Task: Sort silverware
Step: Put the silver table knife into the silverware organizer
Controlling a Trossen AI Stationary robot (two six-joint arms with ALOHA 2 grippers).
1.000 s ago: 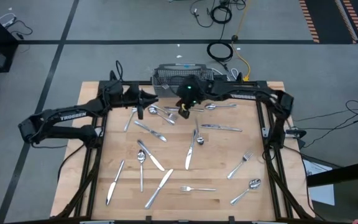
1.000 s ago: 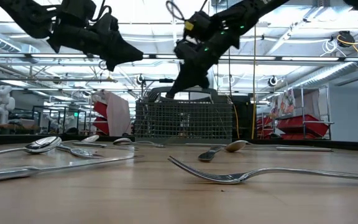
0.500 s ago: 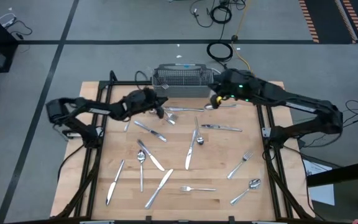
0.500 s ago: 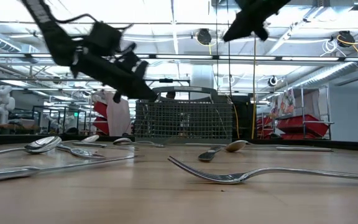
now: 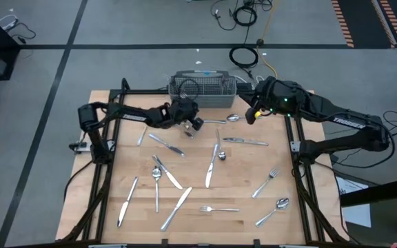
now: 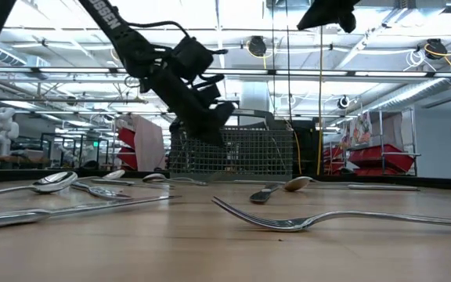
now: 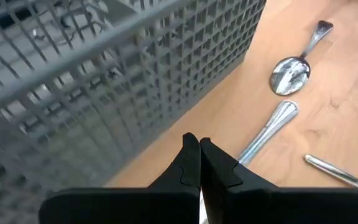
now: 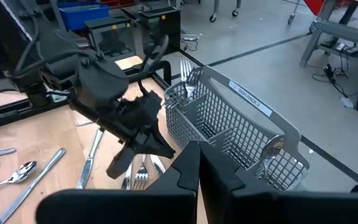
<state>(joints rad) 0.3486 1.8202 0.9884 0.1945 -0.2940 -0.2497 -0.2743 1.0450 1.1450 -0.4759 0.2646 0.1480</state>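
Left gripper [image 5: 197, 125] closed, empty, beside the basket [image 5: 202, 86].
Right gripper [image 5: 250, 114] closed too; next, I judge, open over a knife [image 5: 205, 121].

Shiny metal silverware [image 5: 238, 141], matt wooden table [image 5: 240, 179], wire-mesh basket [image 5: 202, 84]

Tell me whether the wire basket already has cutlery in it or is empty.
Not empty. The right wrist view shows fork tines and a spoon bowl standing in the basket.

The basket [image 5: 202, 87] walls the table's [image 5: 240, 200] far edge; scattered silverware [image 5: 164, 172] leaves bare gaps between pieces.
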